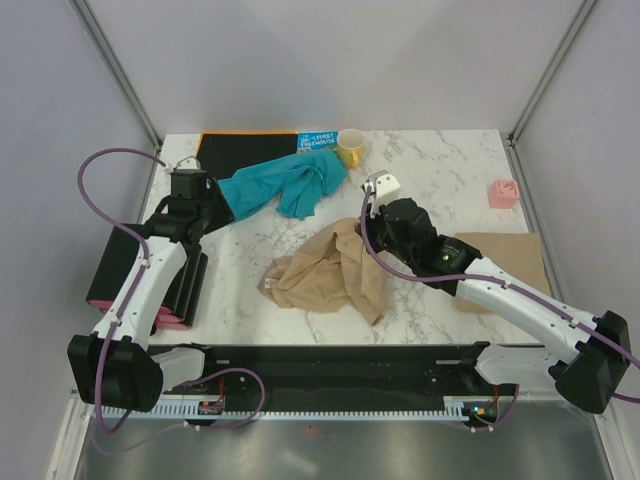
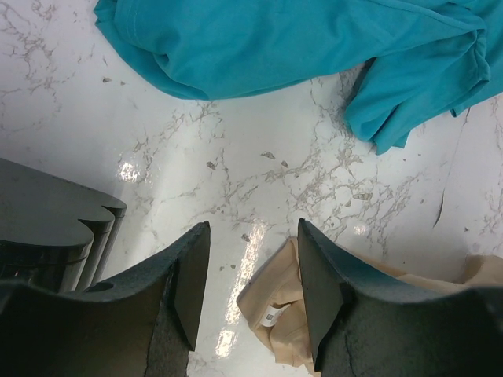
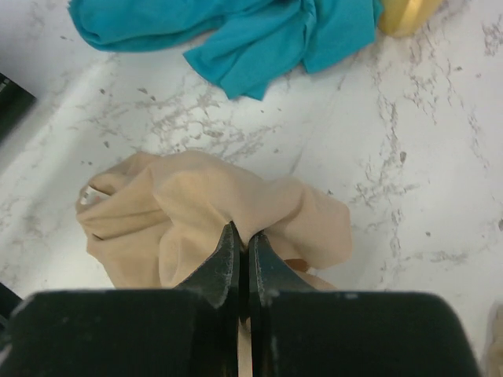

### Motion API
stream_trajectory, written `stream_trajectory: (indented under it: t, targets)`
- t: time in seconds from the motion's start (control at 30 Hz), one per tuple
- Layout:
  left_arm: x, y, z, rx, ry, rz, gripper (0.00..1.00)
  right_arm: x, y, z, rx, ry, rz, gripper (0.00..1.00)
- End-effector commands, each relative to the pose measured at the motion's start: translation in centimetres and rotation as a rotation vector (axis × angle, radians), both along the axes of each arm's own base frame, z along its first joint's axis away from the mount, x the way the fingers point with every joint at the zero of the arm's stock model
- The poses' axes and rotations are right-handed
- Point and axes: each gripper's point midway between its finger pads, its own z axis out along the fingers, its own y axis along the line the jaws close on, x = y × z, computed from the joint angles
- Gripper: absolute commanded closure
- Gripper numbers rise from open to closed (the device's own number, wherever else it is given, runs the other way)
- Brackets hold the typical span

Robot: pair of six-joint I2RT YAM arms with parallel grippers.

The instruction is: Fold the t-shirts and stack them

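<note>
The right hand [image 3: 242, 234] is clamped on a fold of one crumpled tan t-shirt [image 3: 157, 204] at mid-worktop [image 3: 440, 173]. The left hand [image 2: 253, 271] is held apart above bare marble, near one teal garment [image 2: 291, 39]. Beyond it, one yellow mug [image 1: 350, 149], one black board [image 1: 245, 150] and one book [image 1: 318, 141] are seen.

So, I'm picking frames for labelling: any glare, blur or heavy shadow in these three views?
Top external: even light, sharp, only soft shadows on the marble table. Left wrist: white glare patches on that table, and the left gripper's fingers look soft up close. Right wrist: the right gripper is a dark mass at the bottom; the tan t-shirt is clear.
</note>
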Motion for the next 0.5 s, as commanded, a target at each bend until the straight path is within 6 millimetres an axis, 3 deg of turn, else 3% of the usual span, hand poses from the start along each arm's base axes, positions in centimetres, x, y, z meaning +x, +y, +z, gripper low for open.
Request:
stream_trajectory:
  t: [0.0, 0.13, 0.17, 0.2, 0.23, 0.33, 0.47]
  targets:
    - [0.6, -0.1, 1.3, 0.028, -0.045, -0.027, 0.44, 0.6, -1.9, -1.8, -0.076, 0.001, -0.09, 1.0]
    - [0.4, 0.0, 1.4, 0.034, -0.053, -0.023, 0.44, 0.8, -2.9, -3.2, -0.104, 0.023, -0.132, 1.0]
    - [0.4, -0.1, 1.4, 0.034, -0.053, -0.026, 0.44, 1.0, -3.1, -3.5, -0.106, 0.031, -0.143, 0.91]
    - [0.4, -0.1, 1.5, 0.033, -0.053, -0.03, 0.44, 1.0, -3.2, -3.8, -0.111, 0.041, -0.149, 0.73]
    - [0.4, -0.2, 1.6, 0.033, -0.056, -0.031, 0.44, 1.2, -3.3, -3.8, -0.102, 0.049, -0.17, 0.39]
    - [0.3, -0.4, 1.7, 0.034, -0.062, -0.037, 0.44, 1.5, -3.5, -3.7, -0.105, 0.045, -0.193, 0.38]
    - [0.2, -0.4, 2.1, 0.036, -0.076, -0.041, 0.44, 2.0, -4.9, -1.6, -0.139, -0.039, -0.225, 0.36]
